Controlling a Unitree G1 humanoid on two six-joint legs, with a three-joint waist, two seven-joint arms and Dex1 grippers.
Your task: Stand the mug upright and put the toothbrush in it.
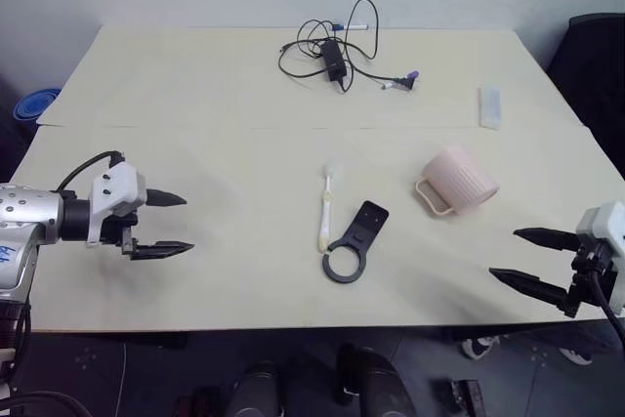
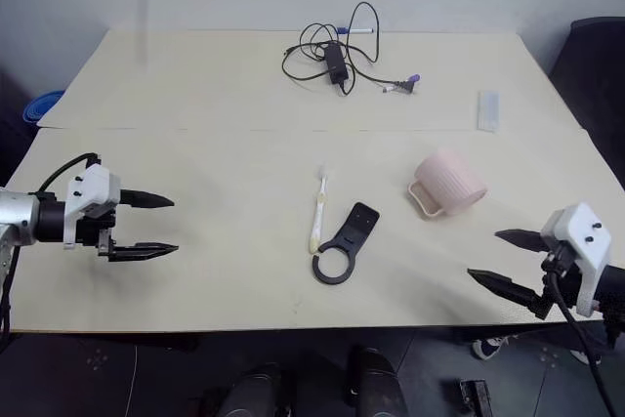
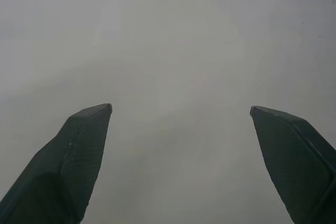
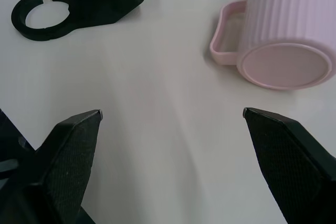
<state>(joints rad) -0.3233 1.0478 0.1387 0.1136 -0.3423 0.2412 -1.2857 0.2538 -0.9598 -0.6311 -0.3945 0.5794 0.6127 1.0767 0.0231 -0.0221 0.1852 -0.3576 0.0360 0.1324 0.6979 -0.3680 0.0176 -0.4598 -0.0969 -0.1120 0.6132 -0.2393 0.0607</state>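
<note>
The pale pink ribbed mug (image 1: 459, 181) lies on its side on the table, right of centre, handle toward the middle; the right wrist view shows its flat base (image 4: 286, 65) facing the camera. The slim white toothbrush (image 1: 326, 206) lies flat near the table's middle, bristled head toward the far side. My left gripper (image 1: 172, 224) hovers open over the table's left front, far from both. My right gripper (image 1: 525, 259) stands open at the right front edge, a little nearer than the mug, nothing between its fingers.
A black ring-ended flat holder (image 1: 354, 242) lies just right of the toothbrush. Black cables with a white pen-like stick (image 1: 337, 54) sit at the far middle. A small clear rectangular piece (image 1: 490, 105) lies at the far right. A blue object (image 1: 35, 103) sits off the left edge.
</note>
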